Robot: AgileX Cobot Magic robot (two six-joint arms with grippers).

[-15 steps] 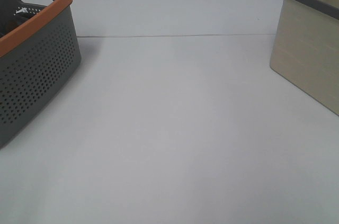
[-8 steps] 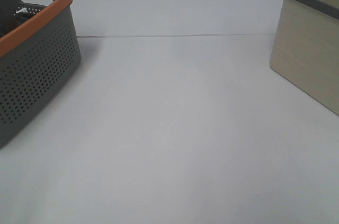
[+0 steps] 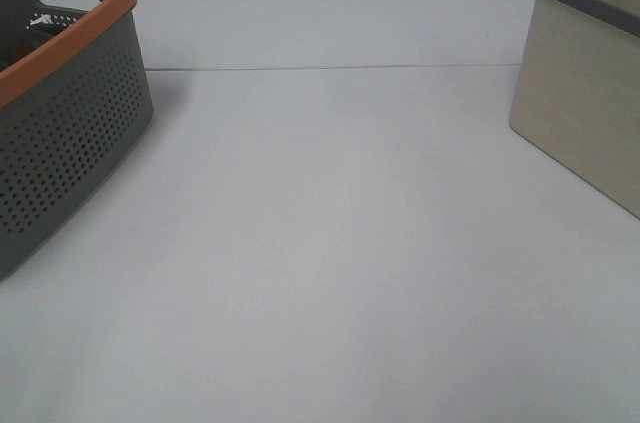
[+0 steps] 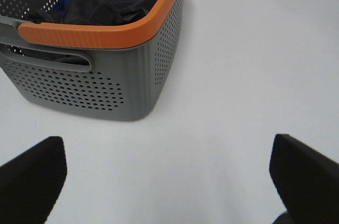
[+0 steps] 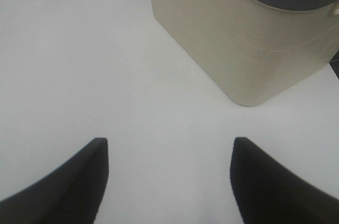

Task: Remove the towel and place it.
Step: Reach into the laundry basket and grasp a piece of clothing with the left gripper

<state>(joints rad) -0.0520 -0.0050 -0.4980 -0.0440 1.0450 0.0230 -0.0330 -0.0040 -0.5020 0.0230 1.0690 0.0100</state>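
- The basket [image 3: 70,123] is grey with an orange rim and stands at the left edge of the table [image 3: 330,243]. It is cut off by the border of the high view.
- The towel [image 4: 116,1] lies crumpled inside the basket, below the rim, among other dark cloths. No gripper touches it.
- The bin [image 3: 580,93] is beige with a dark grey rim. It stands at the right edge of the table, well apart from the basket.
- Between basket and bin the white table is wide and flat, and a thin seam [image 3: 330,68] crosses it in the far part.
- The left gripper [image 4: 167,150] is released, its fingers wide apart over bare table, near the rounded corner of the basket but apart from it.
- The right gripper [image 5: 170,144] is also released, its fingers spread over bare table, near the bin's corner and not touching it.
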